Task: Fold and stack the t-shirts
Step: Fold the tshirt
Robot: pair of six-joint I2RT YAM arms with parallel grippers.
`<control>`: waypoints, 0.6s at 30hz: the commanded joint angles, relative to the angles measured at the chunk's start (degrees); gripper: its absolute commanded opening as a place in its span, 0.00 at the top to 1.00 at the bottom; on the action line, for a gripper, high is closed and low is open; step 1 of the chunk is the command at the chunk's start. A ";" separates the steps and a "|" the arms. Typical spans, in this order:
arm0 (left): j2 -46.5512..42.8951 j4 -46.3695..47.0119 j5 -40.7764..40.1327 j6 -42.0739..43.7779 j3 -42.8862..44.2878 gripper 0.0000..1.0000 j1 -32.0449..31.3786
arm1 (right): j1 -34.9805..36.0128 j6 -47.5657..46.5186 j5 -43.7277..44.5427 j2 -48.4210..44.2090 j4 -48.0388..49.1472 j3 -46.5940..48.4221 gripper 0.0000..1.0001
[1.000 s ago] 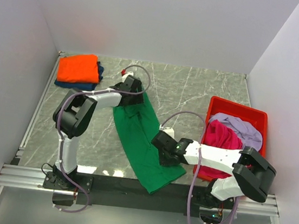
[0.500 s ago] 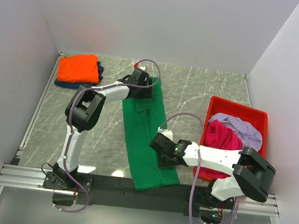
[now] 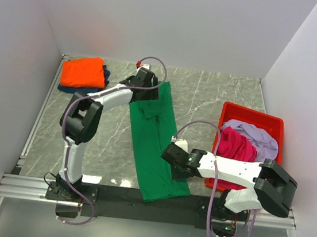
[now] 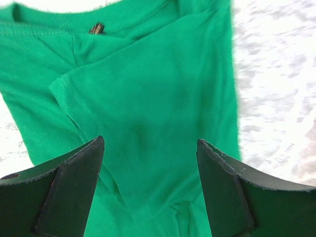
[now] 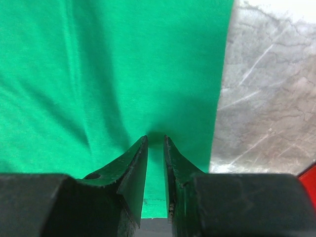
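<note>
Straightened over the last second, the green t-shirt (image 3: 154,141) no longer slants as steeply: its collar end has been carried farther back and a little toward the red bin (image 3: 252,111).

Farthest left of the bin, an orange t-shirt (image 3: 83,72) lies folded on a navy t-shirt (image 3: 82,90). Nearer the bin, the left gripper (image 3: 150,88) hovers over the green shirt's collar end, its jaws wide apart, with flat cloth and a folded-in sleeve below them.

The shirt's long axis runs back to front, collar away from the arm bases and hem at the table's near edge. The hem end sits closer to the bin than the collar end.

The right gripper (image 3: 172,156) is slightly open just over the shirt's flat cloth near the hem.

A magenta t-shirt (image 3: 236,145) and a lilac t-shirt (image 3: 258,136) lie crumpled inside the bin.
</note>
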 commanded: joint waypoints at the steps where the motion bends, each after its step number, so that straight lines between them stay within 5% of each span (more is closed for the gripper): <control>1: 3.92 -3.07 -1.08 -0.45 2.25 0.19 -0.25 | 0.38 0.91 1.26 0.51 0.81 -1.34 0.73; 18: 14.46 -0.79 6.04 0.25 11.04 0.19 4.23 | 0.38 -1.37 -4.72 6.30 9.77 -1.96 0.73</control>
